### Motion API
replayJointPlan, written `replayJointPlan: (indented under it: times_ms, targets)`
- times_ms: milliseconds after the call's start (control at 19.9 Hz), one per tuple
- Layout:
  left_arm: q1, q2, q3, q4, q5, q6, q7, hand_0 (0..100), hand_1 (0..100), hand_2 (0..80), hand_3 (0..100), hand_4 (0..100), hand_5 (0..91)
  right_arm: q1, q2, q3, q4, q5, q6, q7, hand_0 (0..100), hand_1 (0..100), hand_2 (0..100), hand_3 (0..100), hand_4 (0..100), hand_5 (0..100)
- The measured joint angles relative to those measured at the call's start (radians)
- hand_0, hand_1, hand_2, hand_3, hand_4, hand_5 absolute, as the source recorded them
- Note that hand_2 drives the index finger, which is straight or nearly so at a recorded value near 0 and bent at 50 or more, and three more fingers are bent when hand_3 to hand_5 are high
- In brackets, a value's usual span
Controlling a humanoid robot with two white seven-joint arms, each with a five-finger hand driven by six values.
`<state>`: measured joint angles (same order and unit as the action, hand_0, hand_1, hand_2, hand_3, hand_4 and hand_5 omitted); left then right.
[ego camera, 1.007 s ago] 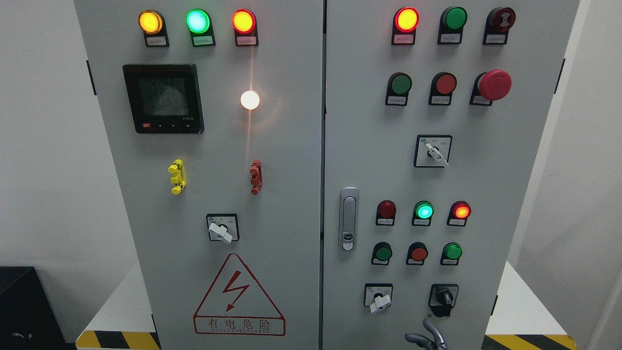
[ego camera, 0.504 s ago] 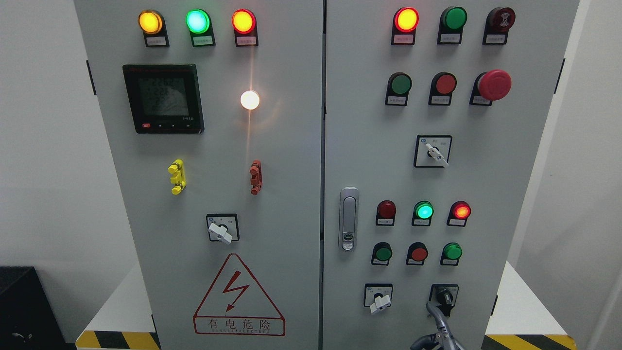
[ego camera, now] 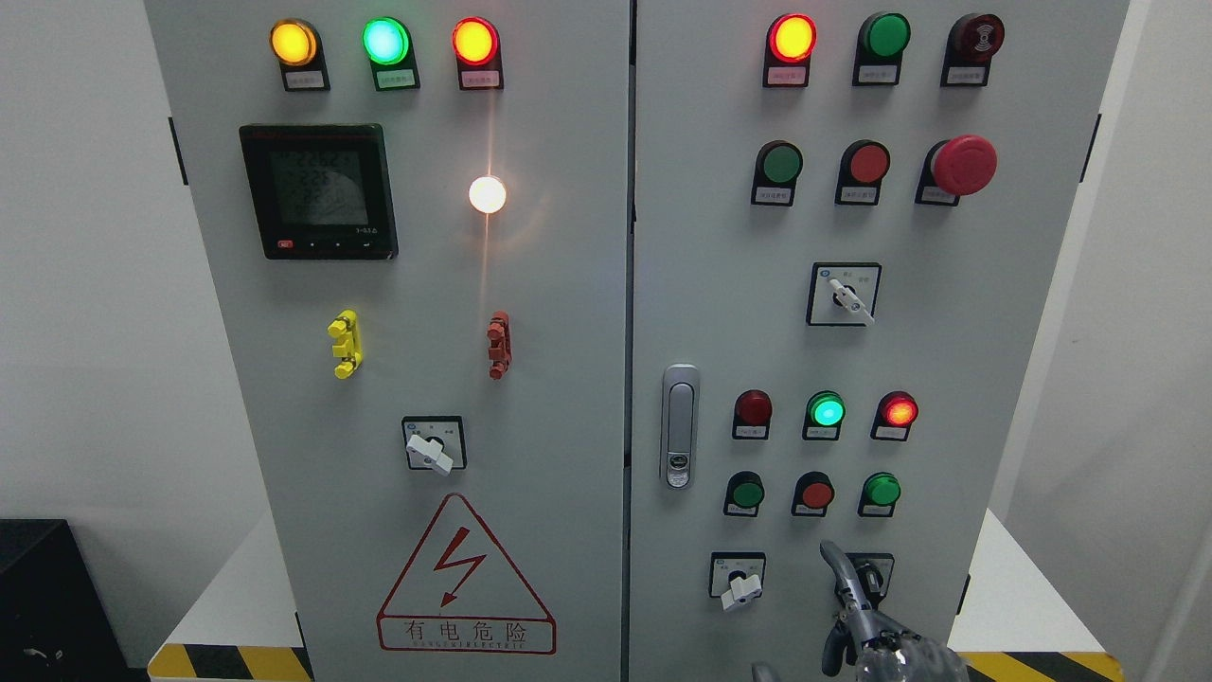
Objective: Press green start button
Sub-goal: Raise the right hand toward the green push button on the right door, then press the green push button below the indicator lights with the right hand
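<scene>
Green push buttons on the grey cabinet's right door sit at the upper left (ego camera: 782,163), the lower left (ego camera: 747,493) and the lower right (ego camera: 882,490). Their labels are too small to read. My right hand (ego camera: 857,611) comes up from the bottom edge under the lower row. One finger (ego camera: 837,570) is stretched upward in front of the black rotary switch (ego camera: 865,576), and the other fingers are curled and hold nothing. The fingertip is below the red button (ego camera: 815,493) and touches no button. The left arm is out of view.
A red mushroom stop button (ego camera: 964,164) sticks out at the upper right. White-handled selector switches (ego camera: 739,587) (ego camera: 846,296) and a door handle (ego camera: 679,426) protrude from the right door. Lit lamps (ego camera: 827,411) stand above the lower buttons. The left door carries a meter (ego camera: 318,191).
My right hand has risen from the bottom edge. Its stretched finger now reaches up in front of the black rotary switch, closer to the lower row of buttons.
</scene>
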<state>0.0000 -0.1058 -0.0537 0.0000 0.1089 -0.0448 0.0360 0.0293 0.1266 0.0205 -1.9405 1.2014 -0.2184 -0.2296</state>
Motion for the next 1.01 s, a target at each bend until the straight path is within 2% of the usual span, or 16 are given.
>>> replayJointPlan:
  times_ms: [453, 1007]
  targets:
    - [0.000, 0.000, 0.000, 0.000, 0.000, 0.000, 0.000, 12, 56, 0.0, 0, 0, 0.0, -0.064, 0.002, -0.012, 0.067, 0.072, 0.008, -0.002, 33, 32, 0, 87, 86, 100]
    - [0.000, 0.000, 0.000, 0.000, 0.000, 0.000, 0.000, 12, 56, 0.0, 0, 0, 0.0, -0.145, 0.005, 0.014, 0.163, 0.090, 0.015, 0.003, 34, 32, 0, 87, 86, 100]
